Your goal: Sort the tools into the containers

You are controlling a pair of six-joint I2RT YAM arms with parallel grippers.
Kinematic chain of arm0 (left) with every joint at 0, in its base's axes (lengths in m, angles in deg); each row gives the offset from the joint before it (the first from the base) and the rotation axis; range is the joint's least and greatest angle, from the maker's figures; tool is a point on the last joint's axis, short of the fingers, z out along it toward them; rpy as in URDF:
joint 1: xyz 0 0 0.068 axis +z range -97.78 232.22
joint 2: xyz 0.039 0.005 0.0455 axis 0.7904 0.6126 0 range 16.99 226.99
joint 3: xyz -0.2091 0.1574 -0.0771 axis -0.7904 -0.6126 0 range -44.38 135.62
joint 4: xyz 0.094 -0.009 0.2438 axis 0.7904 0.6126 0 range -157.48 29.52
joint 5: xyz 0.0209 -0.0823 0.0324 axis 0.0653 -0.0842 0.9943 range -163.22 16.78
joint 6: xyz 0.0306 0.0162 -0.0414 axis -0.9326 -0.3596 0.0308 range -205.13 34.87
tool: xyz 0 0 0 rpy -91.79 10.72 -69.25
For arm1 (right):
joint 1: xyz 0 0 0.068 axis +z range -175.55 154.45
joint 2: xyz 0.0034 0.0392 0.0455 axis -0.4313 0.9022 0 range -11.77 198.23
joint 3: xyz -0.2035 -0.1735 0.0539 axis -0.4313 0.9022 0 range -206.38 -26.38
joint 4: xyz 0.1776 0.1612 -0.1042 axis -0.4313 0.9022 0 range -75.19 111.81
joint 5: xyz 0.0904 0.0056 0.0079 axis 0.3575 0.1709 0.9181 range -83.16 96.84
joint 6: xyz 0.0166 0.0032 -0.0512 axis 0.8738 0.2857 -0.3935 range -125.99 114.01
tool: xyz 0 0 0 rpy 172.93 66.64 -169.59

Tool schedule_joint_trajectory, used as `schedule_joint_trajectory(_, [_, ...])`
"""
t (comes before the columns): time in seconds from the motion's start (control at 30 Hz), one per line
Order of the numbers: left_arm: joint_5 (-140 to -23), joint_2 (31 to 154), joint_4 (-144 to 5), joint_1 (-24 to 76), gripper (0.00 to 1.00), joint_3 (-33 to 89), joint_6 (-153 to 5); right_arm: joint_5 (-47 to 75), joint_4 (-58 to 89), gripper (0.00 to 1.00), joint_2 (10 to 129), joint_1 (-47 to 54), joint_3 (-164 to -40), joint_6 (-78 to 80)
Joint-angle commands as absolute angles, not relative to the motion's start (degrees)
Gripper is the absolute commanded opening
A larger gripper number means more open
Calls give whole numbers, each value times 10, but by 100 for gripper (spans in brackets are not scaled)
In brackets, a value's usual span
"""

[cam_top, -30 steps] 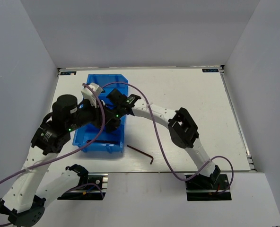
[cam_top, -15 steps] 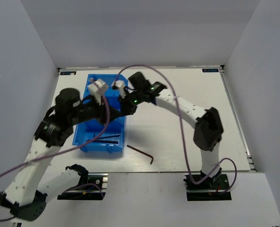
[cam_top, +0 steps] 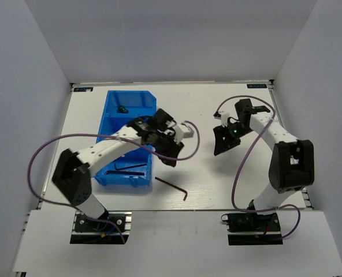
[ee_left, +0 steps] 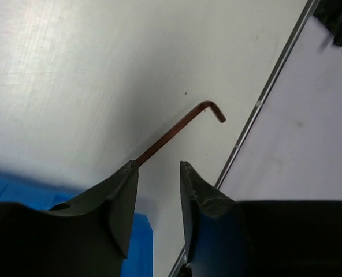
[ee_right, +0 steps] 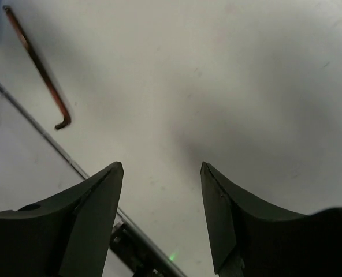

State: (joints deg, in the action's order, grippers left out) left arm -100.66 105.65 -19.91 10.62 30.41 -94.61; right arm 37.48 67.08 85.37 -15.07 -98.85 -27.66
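Note:
The blue bin (cam_top: 133, 101) stands at the left of the table. Two dark hex keys (cam_top: 129, 167) lie in its near compartment, and a small dark tool (cam_top: 123, 109) lies in its far one. One hex key (cam_top: 171, 186) lies on the table just right of the bin's near corner. It also shows in the left wrist view (ee_left: 177, 130) and the right wrist view (ee_right: 38, 66). My left gripper (cam_top: 170, 154) hovers beside the bin's right wall, open and empty (ee_left: 159, 164). My right gripper (cam_top: 222, 145) is open and empty over bare table (ee_right: 162, 164). No screwdriver can be made out for certain.
The table's near edge with its metal rail (ee_left: 269, 86) runs close in front of the loose hex key and also shows in the right wrist view (ee_right: 44, 135). White walls enclose the table on three sides. Purple cables loop over both arms.
Both grippers have left the bin. The left arm swung out to the bin's right side. The right arm pulled far to the right. Hex keys now lie exposed in the near compartment.

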Motion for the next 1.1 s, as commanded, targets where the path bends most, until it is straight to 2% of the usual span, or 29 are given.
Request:
schedule_joint_trajectory(0.0, [-943, 1122, -170, 34, 47, 338, -1009, 437, 693, 63, 764, -155, -960, -310])
schedule_joint_trajectory(0.3, [-807, 1185, -191, -58, 51, 294, -1038, 496, 696, 63, 767, -194, -936, -298])
schedule_joint_trajectory(1.07, [-796, 1267, -238, -99, 51, 264, -1043, 543, 699, 64, 769, -237, -933, -292])
